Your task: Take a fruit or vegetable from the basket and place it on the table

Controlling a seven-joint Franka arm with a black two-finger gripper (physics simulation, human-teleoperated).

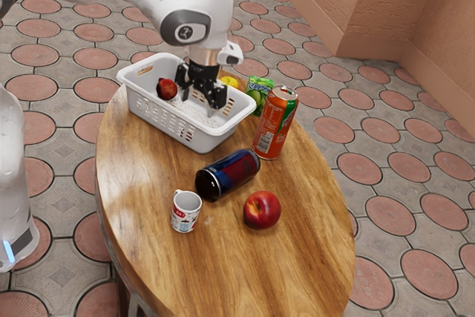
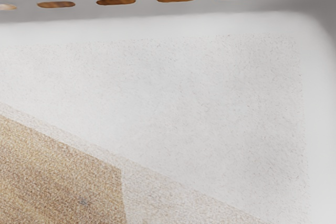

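My gripper (image 1: 198,104) reaches down inside the white basket (image 1: 157,113), with its two fingers apart and nothing seen between them. A dark red fruit (image 1: 167,89) rests in the basket, toward the exterior view's left of the gripper. In the wrist view, the basket's pale floor (image 2: 210,98) and slotted wall (image 2: 142,11) lie under the hand. A patch of red shows through the slots of the basket's near side; what it belongs to I cannot tell.
Outside the basket are a yellow fruit (image 1: 228,81), a green packet (image 1: 258,93) and an upright orange can (image 1: 275,122). A dark blue can (image 1: 228,174) lies on its side near a mug (image 1: 185,211) and a red apple (image 1: 262,210) on the round table (image 1: 297,257).
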